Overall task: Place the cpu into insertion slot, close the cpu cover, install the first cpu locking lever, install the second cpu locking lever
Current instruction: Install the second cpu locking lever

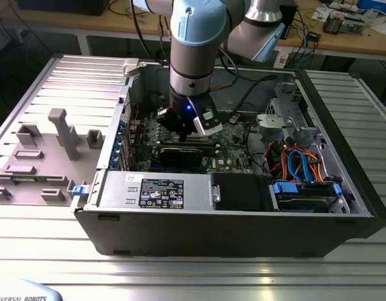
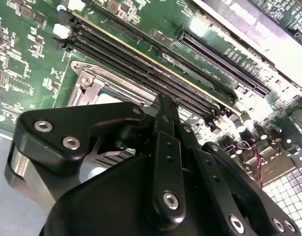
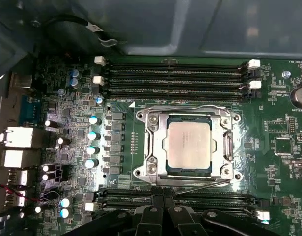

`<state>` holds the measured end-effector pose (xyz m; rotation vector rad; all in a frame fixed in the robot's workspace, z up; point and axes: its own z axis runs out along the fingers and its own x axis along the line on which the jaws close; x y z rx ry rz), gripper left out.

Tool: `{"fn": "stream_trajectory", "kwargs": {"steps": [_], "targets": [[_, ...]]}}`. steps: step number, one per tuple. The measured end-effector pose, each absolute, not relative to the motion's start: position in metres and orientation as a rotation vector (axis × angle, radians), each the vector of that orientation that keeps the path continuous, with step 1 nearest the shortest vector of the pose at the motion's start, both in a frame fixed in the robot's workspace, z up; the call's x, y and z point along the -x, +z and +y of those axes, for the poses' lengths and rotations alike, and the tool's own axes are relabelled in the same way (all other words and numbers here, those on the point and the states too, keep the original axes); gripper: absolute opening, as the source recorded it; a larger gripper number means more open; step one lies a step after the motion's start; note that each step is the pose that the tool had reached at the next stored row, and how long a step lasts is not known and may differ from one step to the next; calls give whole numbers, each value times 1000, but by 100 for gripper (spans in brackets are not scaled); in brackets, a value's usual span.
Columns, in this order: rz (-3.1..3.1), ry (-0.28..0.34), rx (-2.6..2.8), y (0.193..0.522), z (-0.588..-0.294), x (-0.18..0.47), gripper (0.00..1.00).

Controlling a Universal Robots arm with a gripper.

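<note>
While the arm is reaching down into the open computer case (image 1: pixel 343 216), this is how things are standing:

Claw: one gripper (image 3: pixel 163 197) is hovering low over the green motherboard (image 3: pixel 283 123), its black fingers (image 2: pixel 163 118) pressed together at the tips and holding nothing.

Cpu: one cpu (image 3: pixel 187 143), silvery top up, is sitting in the insertion slot (image 3: pixel 176 169), just ahead of the fingertips in the first wrist view.

Cover: one cpu cover (image 3: pixel 155 129) is lying flat, framing the chip.

Levers: whether the thin wire levers along the socket edges are latched cannot be told.

Memory slots: one bank of long black memory slots (image 3: pixel 175 78) is lying beyond the socket; a second bank (image 3: pixel 214 199) is running under the fingertips.
</note>
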<state>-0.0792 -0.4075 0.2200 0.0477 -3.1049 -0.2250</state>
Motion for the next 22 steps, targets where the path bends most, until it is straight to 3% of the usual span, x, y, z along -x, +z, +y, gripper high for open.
{"fn": "stream_trajectory", "kwargs": {"steps": [3, 22], "targets": [[-3103, -258, -49, 217, -410, 82, 11], [-3102, -263, -49, 213, -413, 89, 11]]}}
